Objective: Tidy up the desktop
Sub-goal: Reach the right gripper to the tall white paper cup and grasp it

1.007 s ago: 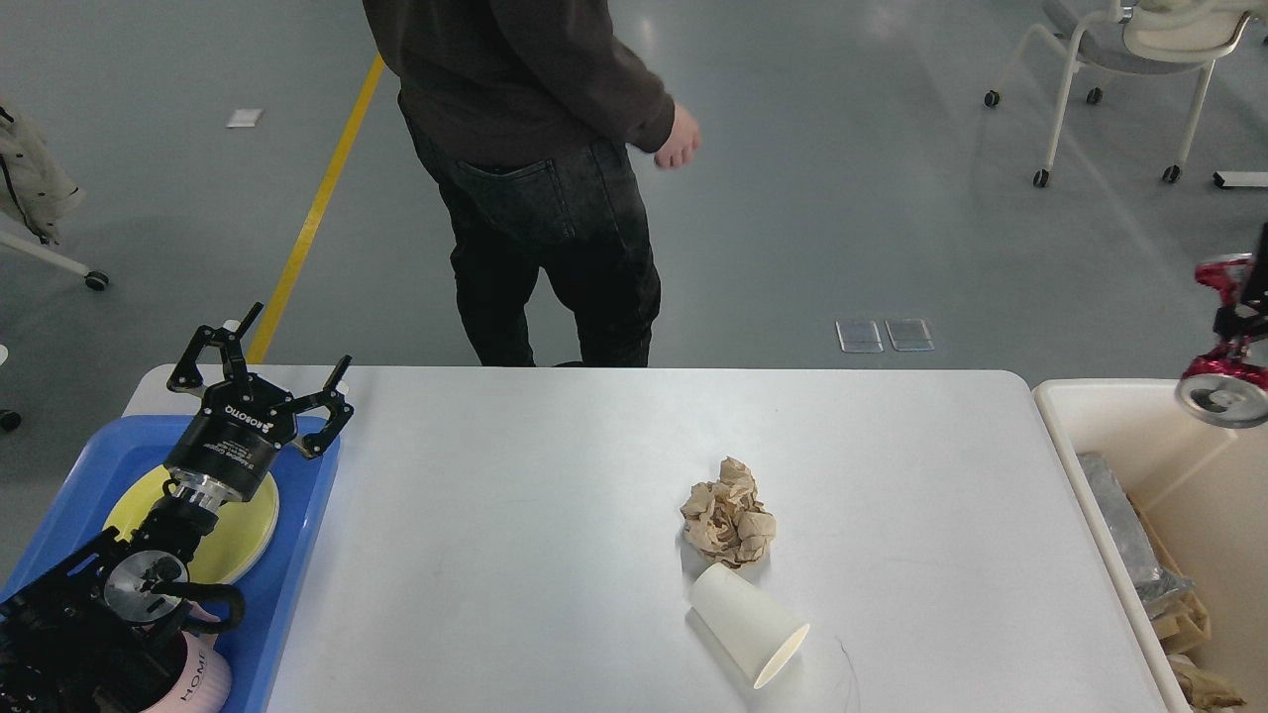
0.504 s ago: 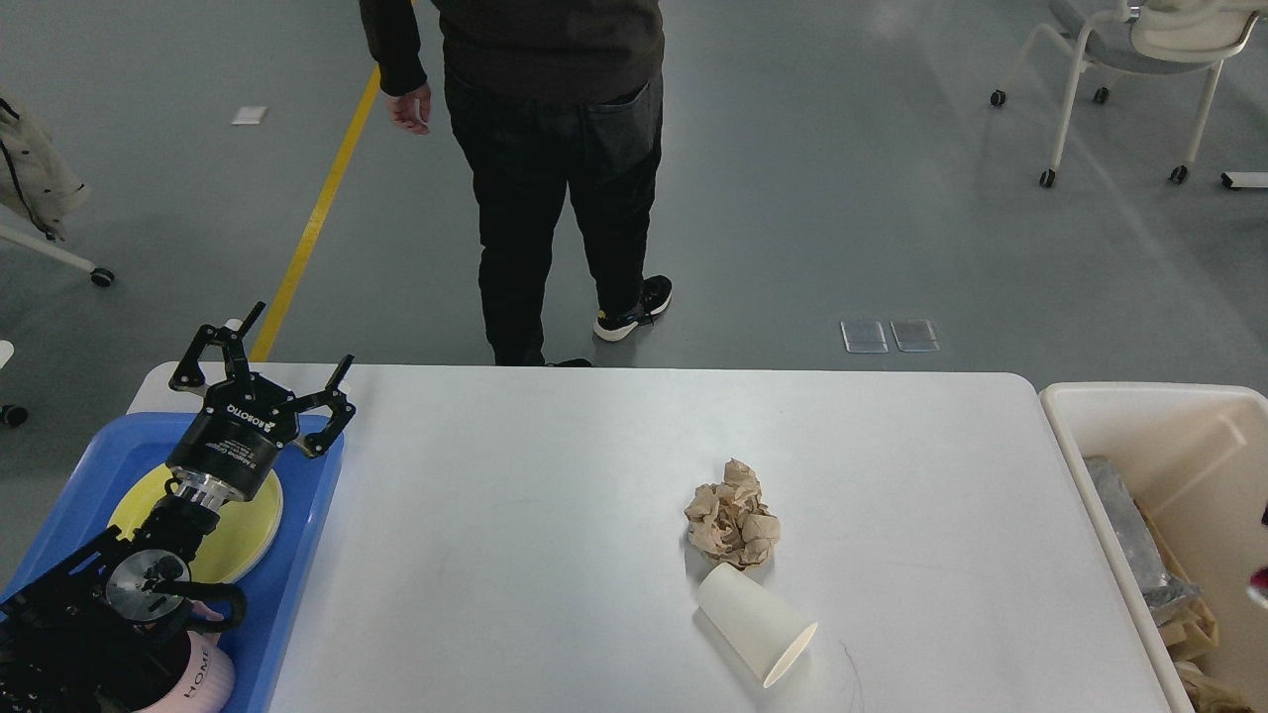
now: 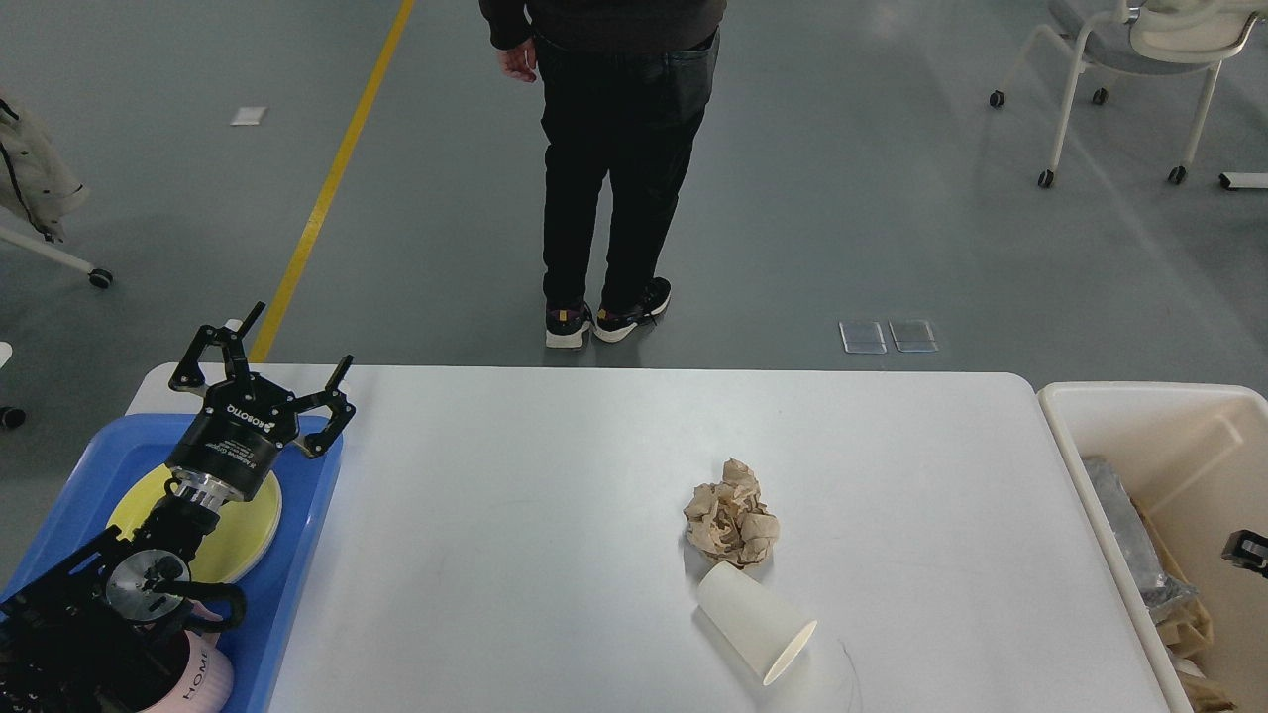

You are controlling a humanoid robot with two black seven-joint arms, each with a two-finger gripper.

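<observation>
The white desktop (image 3: 545, 515) carries a crumpled ball of brown paper (image 3: 731, 525) right of its middle. A white paper cup (image 3: 755, 622) lies on its side just in front of the ball, mouth facing front right. My left gripper (image 3: 301, 335) is open and empty, held above the far end of the blue tray (image 3: 302, 555) at the desktop's left edge, well away from the paper and the cup. Only a small black part of my right arm (image 3: 1248, 550) shows at the right edge, over the cream bin (image 3: 1139, 416); its fingers cannot be made out.
The blue tray holds a yellow plate (image 3: 243, 530) and a pink mug (image 3: 203, 683), partly under my left arm. The cream bin holds grey and brown scraps. A person in black (image 3: 614, 149) stands just beyond the far edge. A wheeled chair (image 3: 1129, 59) stands far right.
The person has turned and stepped back from the desktop. A red and silver object that hung over the bin has dropped out of view; a black part now shows there. My left gripper has not moved.
</observation>
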